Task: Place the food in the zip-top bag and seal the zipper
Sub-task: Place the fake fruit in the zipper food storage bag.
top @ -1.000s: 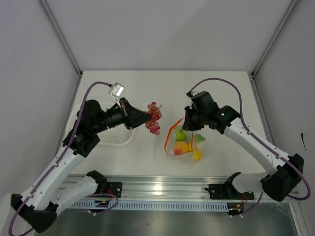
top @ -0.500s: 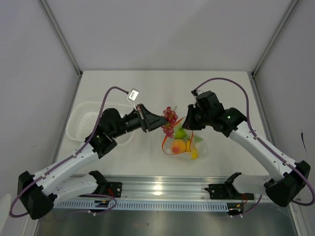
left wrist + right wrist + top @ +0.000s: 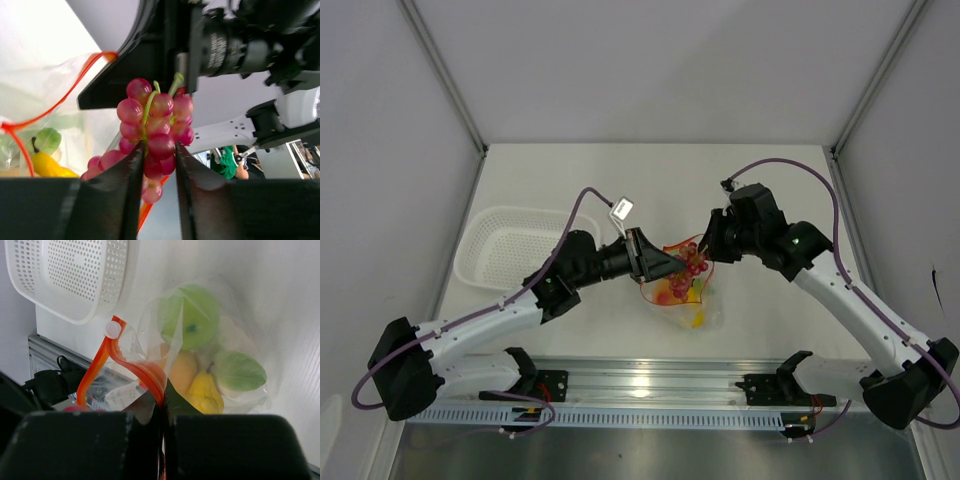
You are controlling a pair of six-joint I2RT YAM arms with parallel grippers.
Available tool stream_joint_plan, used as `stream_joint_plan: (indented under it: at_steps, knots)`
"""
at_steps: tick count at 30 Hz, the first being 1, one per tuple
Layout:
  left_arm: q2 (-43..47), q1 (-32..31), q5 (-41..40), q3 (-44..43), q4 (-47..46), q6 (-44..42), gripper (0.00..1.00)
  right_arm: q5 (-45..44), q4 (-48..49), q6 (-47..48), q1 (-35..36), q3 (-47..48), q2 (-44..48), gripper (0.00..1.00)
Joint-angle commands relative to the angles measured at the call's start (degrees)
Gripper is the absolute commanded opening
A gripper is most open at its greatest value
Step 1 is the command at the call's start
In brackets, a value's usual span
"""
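Currently, top view: the left tool (image 3: 672,265) is at frame centre, closed around the bunch of grapes (image 3: 696,262). The bunch sits at the mouth of the zip-top bag (image 3: 705,315). The right tool (image 3: 708,243), just right of centre, holds the bag's upper rim off the counter (image 3: 620,180). The white basket (image 3: 510,245) lies at the left, well apart.

Left wrist view: both fingers press the lower half of the grapes, with the stem pointing to the top of the frame. The zipper (image 3: 60,102) curves across the left side, with bagged fruit showing through the film below it.

Right wrist view: the tool's fingers are shut, pinching the zipper strip at bottom centre. The mouth gapes toward the lower left. Inside lie a green apple (image 3: 190,315), an orange (image 3: 177,367), a yellow piece (image 3: 202,390) and a second green piece (image 3: 239,371).

Handling, my judgement: the grapes look light and knobbly, and the bunch is likely to flex, so a grip across its body suits better than one on single berries. The bag film is floppy and probably slick. The zipper strip is its stiffest part and the sensible place to hold. Sealing calls for pinching along that strip once the grapes are in.
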State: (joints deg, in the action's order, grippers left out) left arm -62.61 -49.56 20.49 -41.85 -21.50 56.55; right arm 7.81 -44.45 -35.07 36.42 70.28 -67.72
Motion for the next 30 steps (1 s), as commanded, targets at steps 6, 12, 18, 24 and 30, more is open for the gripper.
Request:
stream_joint_plan:
  at_steps: [6, 12, 18, 24, 30]
  knots:
    - [-2.35, -3.26, -5.79, -0.51, 1.88, -4.07, 0.63, 2.03, 3.14, -1.23, -1.62, 0.21, 3.12, 0.00]
    - [3.27, -4.31, -11.08, -4.90, 11.63, -14.44, 0.99, 2.38, 3.05, -1.32, -1.62, -0.49, 3.56, 0.00]
    - [8.81, -5.81, -19.87, -9.74, 24.55, -22.10, 1.00, 2.82, 3.05, -1.32, -1.62, -1.20, 4.00, 0.00]
    - [7.95, -6.78, -19.00, -8.17, 30.02, -23.86, 1.00, 3.52, 2.35, -0.70, -1.53, -0.67, 3.92, 0.00]
    - [4.26, -7.13, -15.32, -4.56, 28.09, -21.75, 0.99, 3.09, 1.47, -0.53, -1.62, -0.50, 4.44, 0.00]
